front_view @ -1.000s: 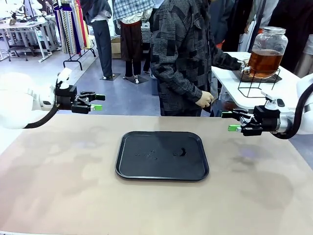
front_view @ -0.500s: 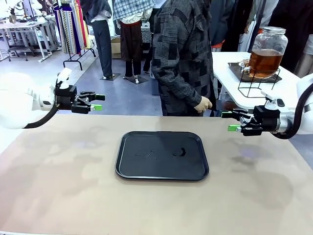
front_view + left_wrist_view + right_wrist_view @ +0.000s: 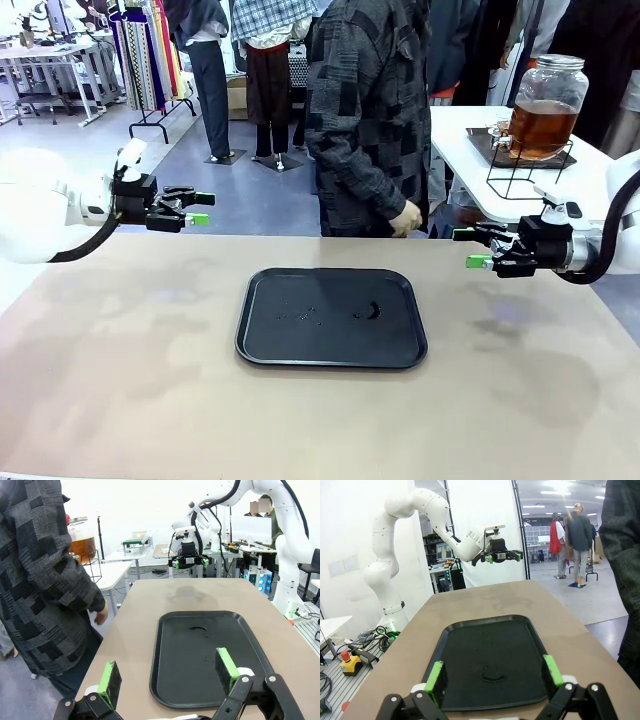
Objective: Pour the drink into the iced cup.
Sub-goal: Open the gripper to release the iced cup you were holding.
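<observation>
the drink (image 3: pixel 541 128) sits as amber liquid in a large clear dispenser jar (image 3: pixel 547 105) that stands upright, long axis vertical, metal lid up, on a black wire stand on the white side table (image 3: pixel 470 170) beyond the far right corner of the main table (image 3: pixel 120 380). the left gripper (image 3: pixel 199 209) and the right gripper (image 3: pixel 468 248) hover level above the table's left and right edges, pointing inward toward each other over the black tray (image 3: pixel 332 317), both with fingers spread wide and holding nothing. a person in a dark patchwork sweater stands at the far edge, one hand (image 3: pixel 405 219) hanging loosely by the hip.
</observation>
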